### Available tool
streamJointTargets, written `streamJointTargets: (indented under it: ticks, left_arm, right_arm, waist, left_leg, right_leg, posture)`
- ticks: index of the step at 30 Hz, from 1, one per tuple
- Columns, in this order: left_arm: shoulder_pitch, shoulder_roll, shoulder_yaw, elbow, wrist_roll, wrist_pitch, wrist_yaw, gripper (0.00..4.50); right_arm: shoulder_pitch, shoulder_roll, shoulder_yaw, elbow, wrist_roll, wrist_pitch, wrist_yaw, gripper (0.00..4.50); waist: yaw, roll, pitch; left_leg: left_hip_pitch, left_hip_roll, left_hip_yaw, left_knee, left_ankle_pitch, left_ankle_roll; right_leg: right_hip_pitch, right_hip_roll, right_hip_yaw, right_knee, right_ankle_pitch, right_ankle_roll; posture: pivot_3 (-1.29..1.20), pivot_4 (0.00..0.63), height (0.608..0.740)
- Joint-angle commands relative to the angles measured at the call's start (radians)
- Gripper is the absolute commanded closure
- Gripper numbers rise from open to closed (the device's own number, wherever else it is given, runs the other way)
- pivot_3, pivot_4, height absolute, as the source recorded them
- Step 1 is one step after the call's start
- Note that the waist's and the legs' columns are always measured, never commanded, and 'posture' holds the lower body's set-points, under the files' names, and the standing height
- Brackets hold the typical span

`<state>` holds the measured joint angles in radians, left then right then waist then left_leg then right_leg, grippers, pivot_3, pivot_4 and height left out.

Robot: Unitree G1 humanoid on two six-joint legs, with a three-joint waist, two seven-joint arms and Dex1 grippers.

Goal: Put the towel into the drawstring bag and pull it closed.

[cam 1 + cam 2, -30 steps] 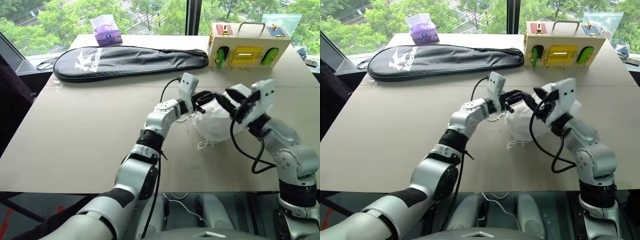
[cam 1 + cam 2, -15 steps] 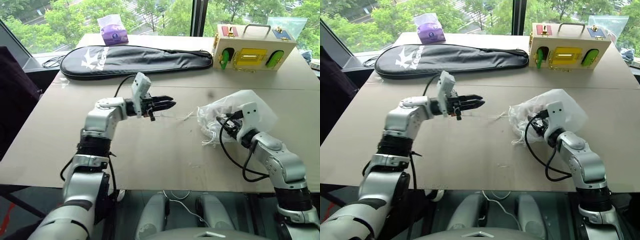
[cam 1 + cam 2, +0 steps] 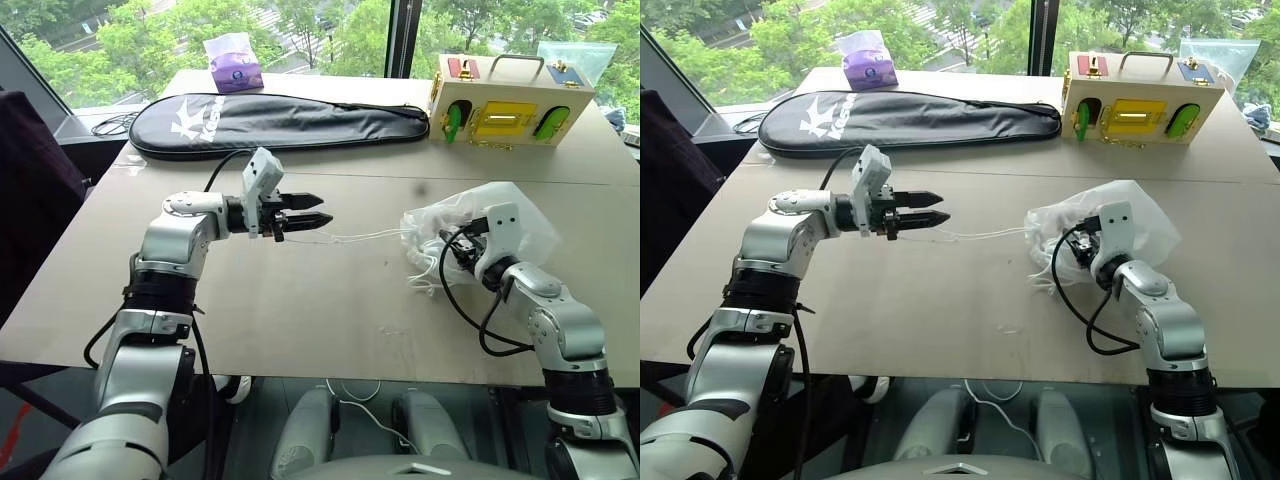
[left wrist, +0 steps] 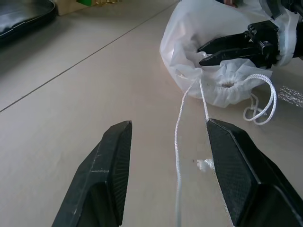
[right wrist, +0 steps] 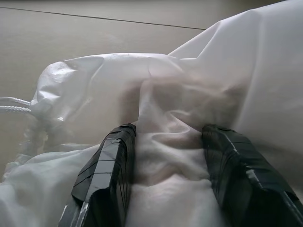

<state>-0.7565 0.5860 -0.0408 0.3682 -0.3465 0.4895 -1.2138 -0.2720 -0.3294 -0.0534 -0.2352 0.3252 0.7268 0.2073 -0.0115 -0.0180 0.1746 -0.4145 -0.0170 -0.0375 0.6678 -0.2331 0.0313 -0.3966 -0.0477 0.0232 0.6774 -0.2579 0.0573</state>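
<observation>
Drawstring bag of thin white, slightly see-through fabric lies bulging on the right part of the large tan table, its mouth gathered nearly shut. Right gripper rests part open against the bag. Left gripper, jaws apart, hovers well left of it, the white cord running loose between its fingers.

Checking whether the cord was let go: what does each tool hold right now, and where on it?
Left tool: open, nothing held; the cord runs loose between its fingers. Right tool: part open, nothing held; its fingers rest against the drawstring bag, on bunched fabric of its body.
</observation>
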Motion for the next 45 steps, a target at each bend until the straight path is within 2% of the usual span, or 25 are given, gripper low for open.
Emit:
streamJointTargets:
  ticks: [1, 8, 18, 30, 32, 33, 37, 45]
  left_arm:
    - [-0.04, 0.006, 0.036, 0.003, -0.032, 0.034, 0.0, 1.43]
    - [-0.052, 0.018, 0.067, 0.04, -0.038, 0.071, 0.028, 1.43]
    - [-0.065, 0.005, 0.129, 0.093, -0.035, 0.079, 0.151, 1.43]
    - [-0.059, 0.043, 0.138, 0.161, -0.02, 0.034, 0.138, 1.43]
    - [-0.059, 0.047, 0.139, 0.167, -0.022, 0.033, 0.125, 2.45]
    - [-0.059, 0.049, 0.14, 0.169, -0.023, 0.033, 0.12, 2.71]
    - [-0.061, 0.057, 0.141, 0.182, -0.023, 0.038, 0.104, 4.48]
    - [-0.067, 0.072, 0.14, 0.204, -0.015, 0.042, 0.09, 4.48]
  right_arm:
    - [0.006, -0.004, -0.024, 0.022, -0.019, 0.004, -0.01, 2.04]
    - [0.001, -0.005, -0.024, 0.023, -0.02, 0.001, -0.006, 2.04]
    - [0.011, 0.005, -0.019, 0.022, -0.02, -0.004, -0.005, 2.04]
    - [0.013, 0.016, -0.021, 0.021, -0.023, -0.007, -0.009, 2.04]
    - [0.012, 0.016, -0.022, 0.023, -0.023, -0.008, -0.008, 2.04]
    - [0.012, 0.015, -0.022, 0.023, -0.024, -0.008, -0.008, 2.04]
    - [0.01, 0.014, -0.021, 0.025, -0.024, -0.008, -0.005, 2.04]
    - [0.008, 0.019, -0.018, 0.027, -0.024, -0.01, -0.006, 2.04]
  waist:
    - [0.0, 0.0, 0.0]
    - [-0.002, 0.0, 0.0]
    - [-0.001, 0.0, 0.0]
    - [-0.003, 0.0, 0.0]
    - [-0.003, 0.0, 0.0]
    - [-0.003, 0.0, 0.0]
    - [-0.003, 0.0, 0.0]
    - [-0.004, 0.0, 0.0]
  left_leg:
    - [0.0, 0.0, 0.0, 0.0, 0.0, 0.0]
    - [0.0, 0.0, 0.0, 0.0, 0.0, 0.0]
    - [0.0, 0.0, 0.0, 0.0, 0.0, 0.0]
    - [0.0, 0.0, 0.0, -0.001, 0.0, 0.0]
    - [0.0, 0.0, 0.0, -0.001, 0.0, 0.0]
    - [0.0, 0.0, 0.0, -0.001, 0.0, 0.0]
    - [0.0, 0.0, 0.0, -0.001, 0.0, 0.0]
    - [0.0, 0.0, 0.0, -0.001, 0.0, 0.0]
  right_leg:
    - [0.0, 0.0, 0.0, 0.0, 0.0, 0.0]
    - [0.0, 0.0, 0.0, 0.0, 0.0, 0.0]
    - [0.0, 0.0, 0.0, 0.0, 0.0, 0.0]
    - [0.0, 0.0, 0.0, 0.0, 0.0, 0.0]
    - [-0.001, 0.0, 0.0, 0.0, 0.0, 0.0]
    - [-0.001, 0.0, 0.0, 0.0, 0.0, 0.0]
    - [-0.001, 0.0, 0.0, 0.0, 0.0, 0.0]
    - [-0.001, 0.0, 0.0, 0.0, 0.0, 0.0]
  posture:
    - [0.0, 0.15, 0.74]
    - [0.0, 0.15, 0.74]
    - [0.0, 0.15, 0.74]
    - [0.0, 0.15, 0.74]
    - [0.0, 0.15, 0.74]
    - [0.0, 0.15, 0.74]
    - [0.0, 0.15, 0.74]
    - [0.0, 0.15, 0.74]
